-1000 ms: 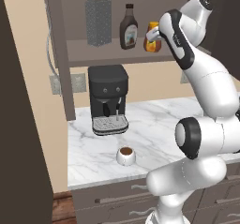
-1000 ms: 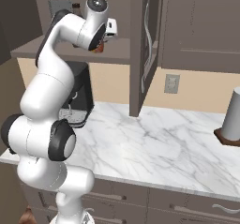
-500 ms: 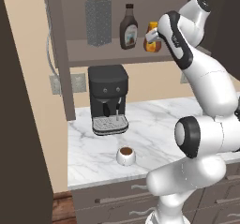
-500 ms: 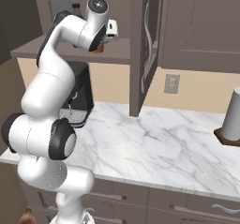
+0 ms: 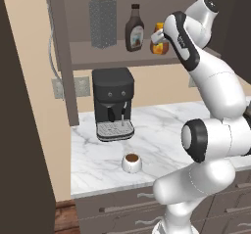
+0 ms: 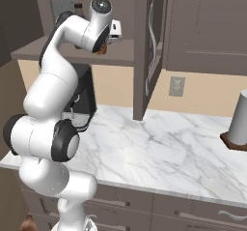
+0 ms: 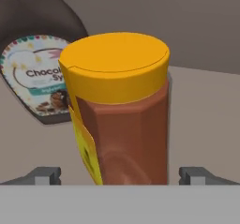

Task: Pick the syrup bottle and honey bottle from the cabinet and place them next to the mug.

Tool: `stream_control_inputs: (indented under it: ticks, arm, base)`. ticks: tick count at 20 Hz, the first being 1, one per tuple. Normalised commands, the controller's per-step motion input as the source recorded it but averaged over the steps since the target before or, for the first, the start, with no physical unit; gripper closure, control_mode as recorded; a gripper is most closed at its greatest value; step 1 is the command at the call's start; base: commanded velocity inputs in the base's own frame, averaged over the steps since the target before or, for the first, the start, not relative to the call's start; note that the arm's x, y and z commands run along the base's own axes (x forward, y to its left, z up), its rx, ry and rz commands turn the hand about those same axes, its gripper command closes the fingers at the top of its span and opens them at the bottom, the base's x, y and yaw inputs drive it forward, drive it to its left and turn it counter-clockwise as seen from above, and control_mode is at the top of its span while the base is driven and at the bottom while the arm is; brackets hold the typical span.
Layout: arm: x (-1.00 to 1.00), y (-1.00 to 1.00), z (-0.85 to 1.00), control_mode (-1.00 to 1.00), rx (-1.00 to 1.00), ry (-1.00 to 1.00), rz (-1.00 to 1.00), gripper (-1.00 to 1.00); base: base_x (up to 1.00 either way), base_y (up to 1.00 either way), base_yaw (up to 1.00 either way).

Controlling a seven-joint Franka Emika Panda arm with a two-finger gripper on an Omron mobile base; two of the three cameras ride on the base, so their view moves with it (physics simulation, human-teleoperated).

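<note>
honey bottle point(image 5: 160, 46) – part-hidden behind arm

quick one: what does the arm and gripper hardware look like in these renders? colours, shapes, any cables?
The arm is built of glossy white rounded links with dark grey to black bands and caps at the joints, above a bulbous white lower body. The gripper has two small dark grey, blocky finger tips. The hand is a small white block. No cables are visible.

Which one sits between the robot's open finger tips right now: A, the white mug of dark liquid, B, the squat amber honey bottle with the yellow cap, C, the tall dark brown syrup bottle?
B: in the hand view the amber honey bottle stands between the spread gripper tips.
</note>
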Motion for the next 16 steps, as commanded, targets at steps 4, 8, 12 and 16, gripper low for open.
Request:
stream_control_inputs:
  ticks: [4, 8, 12, 16]
  arm:
    - [0.00, 0.00, 0.00, -1.00, 0.00, 0.00, 0.00, -1.00]
    - [0.00, 0.00, 0.00, -1.00, 0.00, 0.00, 0.00, 1.00]
    - [0.00, 0.00, 0.00, -1.00, 0.00, 0.00, 0.00, 1.00]
    - [0.00, 0.00, 0.00, -1.00, 0.00, 0.00, 0.00, 1.00]
  base:
    - [0.00, 0.00, 0.00]
    - [0.00, 0.00, 0.00]
    - [0.00, 0.00, 0.00]
    - [0.00, 0.00, 0.00]
